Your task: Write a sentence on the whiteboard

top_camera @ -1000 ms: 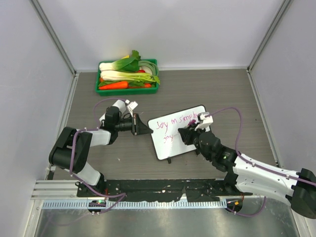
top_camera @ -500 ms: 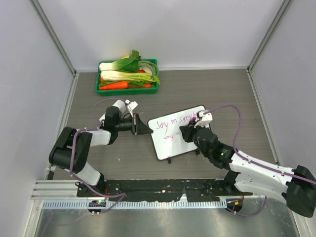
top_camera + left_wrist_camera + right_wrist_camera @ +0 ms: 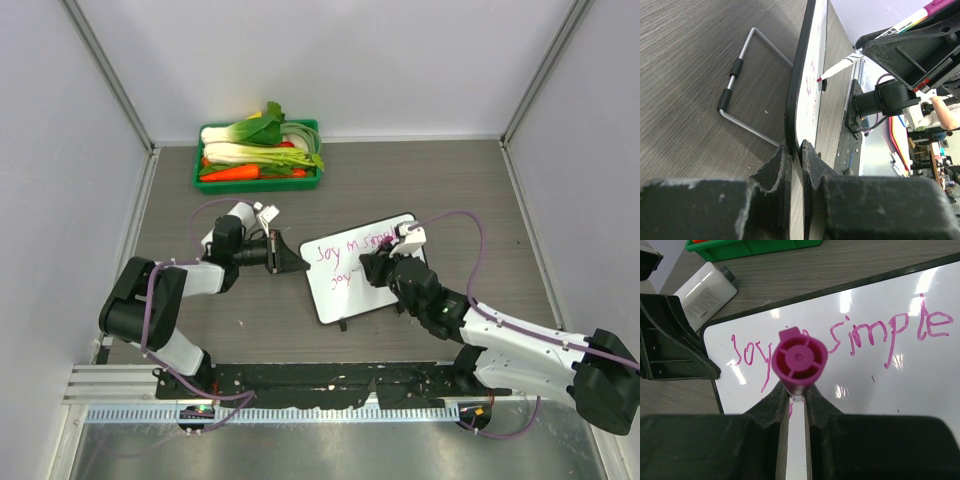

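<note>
Over the right part of the whiteboard, the right tool (image 3: 796, 399) is pinching a pink marker (image 3: 799, 359) low on its barrel, cap end toward the wrist camera. In the left wrist view the marker's tip meets the board face. Held this way, the tip can be pressed down and drawn across under steady control.

The whiteboard (image 3: 345, 300) sits around the middle of the worktop, propped at a tilt on a wire stand (image 3: 731, 82), so it would likely slide or rock under the pen. The sentence (image 3: 890, 345) reads "Joy in simple" along the top line; a few letters of a second line show beneath it in the top view, so the writing looks only partly done.

At the board's left edge, the left tool (image 3: 795, 155) is pressed together on the rim, a pad on each face, seemingly to brace it against the marker's push.

By the far edge, left of centre, a green tray (image 3: 205, 183) of vegetables (image 3: 250, 150) sits well apart from the work.
</note>
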`<state>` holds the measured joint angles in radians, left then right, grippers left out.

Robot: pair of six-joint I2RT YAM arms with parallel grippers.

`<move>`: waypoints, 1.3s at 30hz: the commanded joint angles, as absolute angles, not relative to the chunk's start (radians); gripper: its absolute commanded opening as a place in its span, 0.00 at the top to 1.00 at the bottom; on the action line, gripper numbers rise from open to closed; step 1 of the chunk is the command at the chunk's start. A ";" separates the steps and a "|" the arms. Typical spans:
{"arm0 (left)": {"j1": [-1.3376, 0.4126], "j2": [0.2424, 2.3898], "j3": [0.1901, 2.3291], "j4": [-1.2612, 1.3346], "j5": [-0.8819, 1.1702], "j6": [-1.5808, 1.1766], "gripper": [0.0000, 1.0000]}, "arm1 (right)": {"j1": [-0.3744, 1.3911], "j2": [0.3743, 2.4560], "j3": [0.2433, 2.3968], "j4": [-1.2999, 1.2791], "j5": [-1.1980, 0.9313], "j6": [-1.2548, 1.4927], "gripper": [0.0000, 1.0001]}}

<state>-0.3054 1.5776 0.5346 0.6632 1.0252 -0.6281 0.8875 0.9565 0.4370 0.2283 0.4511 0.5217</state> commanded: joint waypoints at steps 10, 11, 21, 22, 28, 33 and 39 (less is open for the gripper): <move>-0.321 1.600 0.529 0.627 1.028 -0.569 1.00 | 0.881 0.939 0.434 0.192 0.457 0.523 0.99; -0.321 1.601 0.529 0.627 1.031 -0.569 1.00 | 0.881 0.930 0.433 0.184 0.462 0.525 0.99; -0.319 1.600 0.529 0.629 1.031 -0.571 1.00 | 0.881 0.916 0.417 0.161 0.479 0.515 0.98; -0.319 1.600 0.529 0.627 1.028 -0.569 1.00 | 0.881 0.916 0.417 0.161 0.474 0.512 0.99; -0.321 1.601 0.529 0.629 1.031 -0.571 1.00 | 0.881 0.914 0.413 0.158 0.448 0.509 0.99; -0.319 1.601 0.529 0.627 1.034 -0.569 1.00 | 0.881 0.917 0.403 0.182 0.423 0.518 0.99; -0.321 1.603 0.529 0.629 1.032 -0.571 1.00 | 0.881 0.946 0.413 0.207 0.405 0.529 0.99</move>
